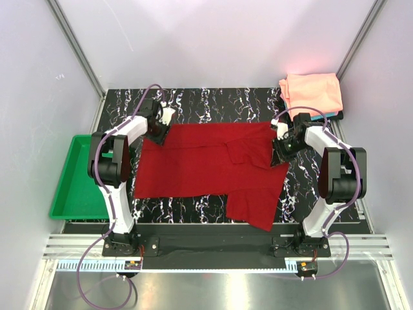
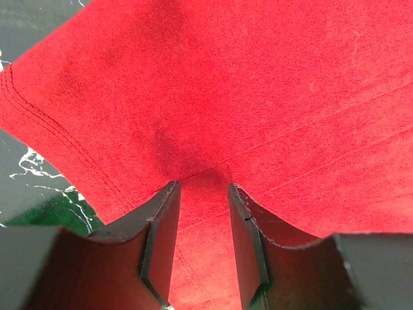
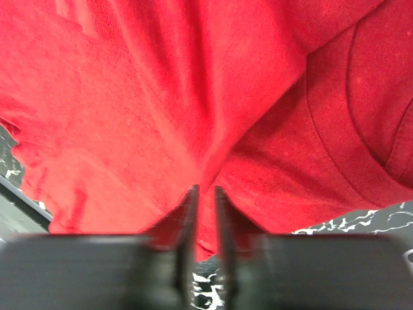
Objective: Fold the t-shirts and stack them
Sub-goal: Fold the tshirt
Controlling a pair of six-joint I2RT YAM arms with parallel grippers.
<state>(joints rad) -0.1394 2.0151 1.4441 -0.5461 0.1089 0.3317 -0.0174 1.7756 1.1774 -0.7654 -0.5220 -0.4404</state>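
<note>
A dark red t-shirt [image 1: 200,168] lies spread on the black marbled table [image 1: 213,100], its right part folded over and one piece hanging toward the near edge. My left gripper [image 1: 158,135] sits at the shirt's far left corner. Its jaws stand apart, pressed down on the red cloth [image 2: 226,84], which lies flat between the fingertips [image 2: 203,186]. My right gripper [image 1: 281,152] is at the shirt's right edge. Its jaws [image 3: 204,187] are a narrow slit apart, and folds of the cloth [image 3: 161,97] converge on the blurred tips. A folded salmon-pink t-shirt [image 1: 313,93] rests at the back right on a teal one [image 1: 335,115].
A green plastic tray [image 1: 74,187] sits off the table's left side. White walls with metal rails close in the left, back and right. Both arm bases stand at the near edge.
</note>
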